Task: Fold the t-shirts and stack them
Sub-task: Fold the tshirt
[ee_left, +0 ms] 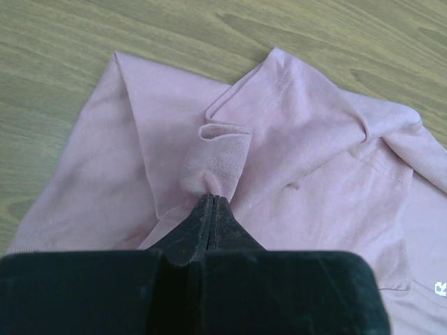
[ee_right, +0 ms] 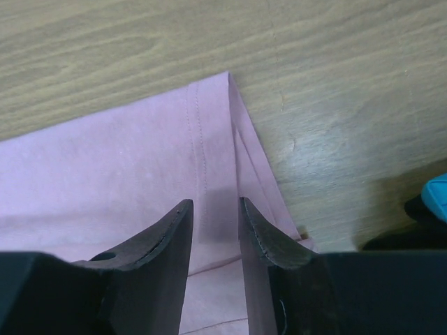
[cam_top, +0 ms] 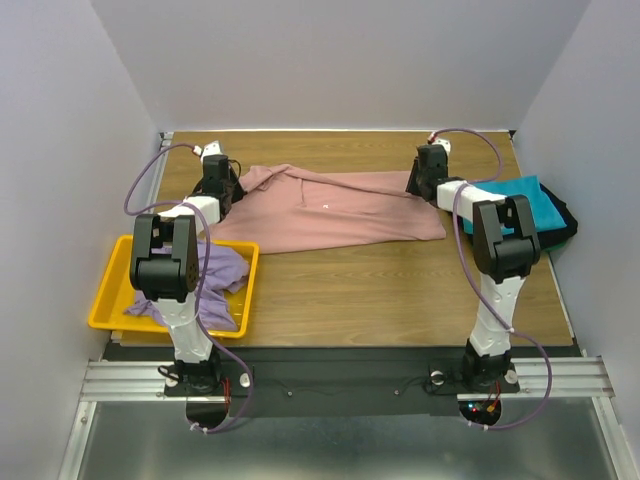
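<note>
The pink tee (cam_top: 330, 210) lies across the far middle of the table (cam_top: 400, 290), bunched at its left end and flatter toward the right. The left gripper (ee_left: 211, 204) pinches a raised fold of it. The right gripper (ee_right: 215, 209) stands open over its stitched hem corner.

Yellow rectangular plastic bin (cam_top: 104, 300) at lower left of the top view, resting on the brown wood-grain surface (cam_top: 380, 290) near its front edge. Pale grey walls (cam_top: 340, 60) enclose left, back and right. Ribbed aluminium rail (cam_top: 570, 378) runs along the bottom.
</note>
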